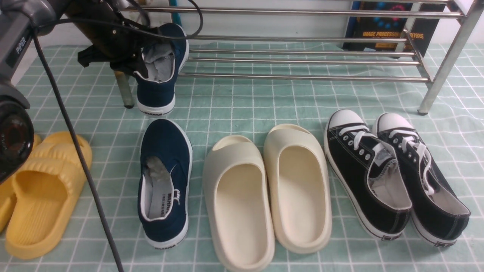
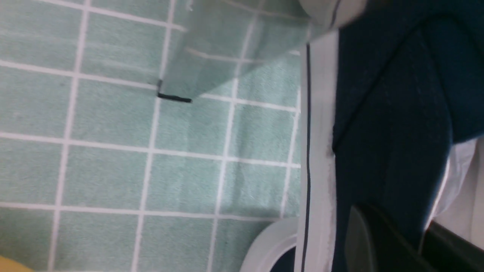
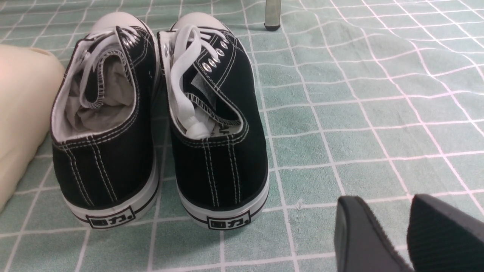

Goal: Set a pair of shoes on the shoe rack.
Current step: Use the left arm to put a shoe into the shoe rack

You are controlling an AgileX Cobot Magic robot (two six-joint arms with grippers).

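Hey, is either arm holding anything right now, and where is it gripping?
The left gripper is shut on one navy shoe, pinching the side wall of its opening. The right gripper holds nothing.

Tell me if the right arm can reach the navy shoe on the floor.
Probably not: the right gripper hangs near the black sneakers, and the cream slides lie between them and the navy shoe.
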